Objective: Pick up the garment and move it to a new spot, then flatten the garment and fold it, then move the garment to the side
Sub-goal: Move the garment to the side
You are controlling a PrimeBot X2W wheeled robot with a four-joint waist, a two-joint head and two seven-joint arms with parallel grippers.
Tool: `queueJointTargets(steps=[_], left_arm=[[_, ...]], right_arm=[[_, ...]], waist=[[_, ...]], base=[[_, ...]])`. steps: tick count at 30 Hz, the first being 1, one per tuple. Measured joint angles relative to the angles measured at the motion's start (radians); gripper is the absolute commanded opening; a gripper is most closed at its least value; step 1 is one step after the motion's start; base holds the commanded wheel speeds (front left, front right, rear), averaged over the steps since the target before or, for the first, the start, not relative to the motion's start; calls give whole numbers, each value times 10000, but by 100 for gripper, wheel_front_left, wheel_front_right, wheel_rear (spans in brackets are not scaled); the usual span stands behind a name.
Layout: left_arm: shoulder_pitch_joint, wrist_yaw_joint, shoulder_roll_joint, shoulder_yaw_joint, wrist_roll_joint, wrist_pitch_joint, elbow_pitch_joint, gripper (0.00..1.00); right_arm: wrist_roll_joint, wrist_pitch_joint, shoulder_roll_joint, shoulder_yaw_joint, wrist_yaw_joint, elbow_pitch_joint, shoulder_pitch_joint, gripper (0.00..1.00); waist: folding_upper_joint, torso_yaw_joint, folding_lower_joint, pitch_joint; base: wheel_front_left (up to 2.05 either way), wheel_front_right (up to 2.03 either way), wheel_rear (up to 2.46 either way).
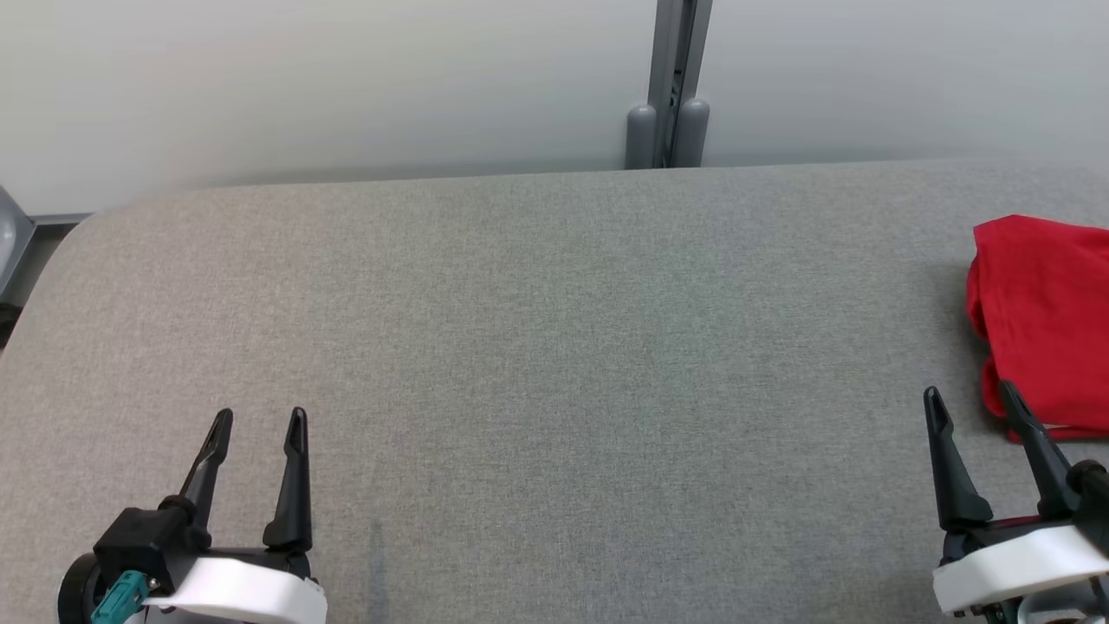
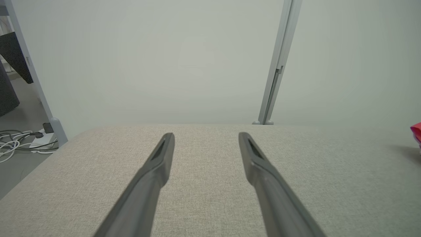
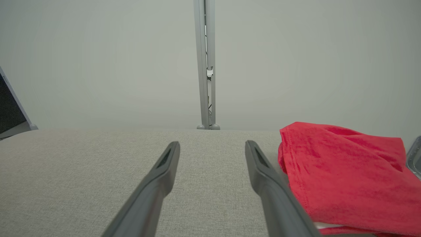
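Garment (image 1: 1044, 321), red, one item: you will find it in a compact folded bundle at the far right edge of the grey fabric-covered table (image 1: 554, 303), cut off by the head view's right border. Right gripper (image 1: 971, 392): both dark fingers spread apart, nothing between them, tips pointing towards the far wall. In the head view the outer finger's tip overlaps the bundle's near left corner; you cannot tell from it whether finger and cloth touch. Right wrist view, same pair: the right gripper (image 3: 213, 143) frames only bare table in its gap, while the garment (image 3: 345, 177) lies wholly outside the jaws, on the right-hand side of the right-hand finger, its stitched hem running down just beside that finger. Left gripper (image 1: 261, 418): low at the table's left near side, well apart from the cloth, fingers likewise parted and holding nothing. Left wrist view: the left gripper (image 2: 206, 135) shows bare table between its fingers, and you see a sliver of the garment (image 2: 416, 133) at the far right edge. Other entries: pale wall panels behind the table, a grey upright post (image 1: 671, 87) at their join, and cables (image 2: 16, 141) on the floor at the left.
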Motion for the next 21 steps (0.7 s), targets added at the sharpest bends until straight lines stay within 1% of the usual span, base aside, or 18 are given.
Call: queueJointTargets(steps=[10,21], left_arm=[[593,134,119,-15,-119,180,-186,100],[806,249,203,-13,-188,278,-345,100]], right_arm=[[-67,309,192,-44,0,-558,644,100],[-56,401,265,-111,0,-849,853,100]], waist=[[0,-129,0,-462],[0,-215,0,-561]], base=[[0,0,0],[0,0,0]])
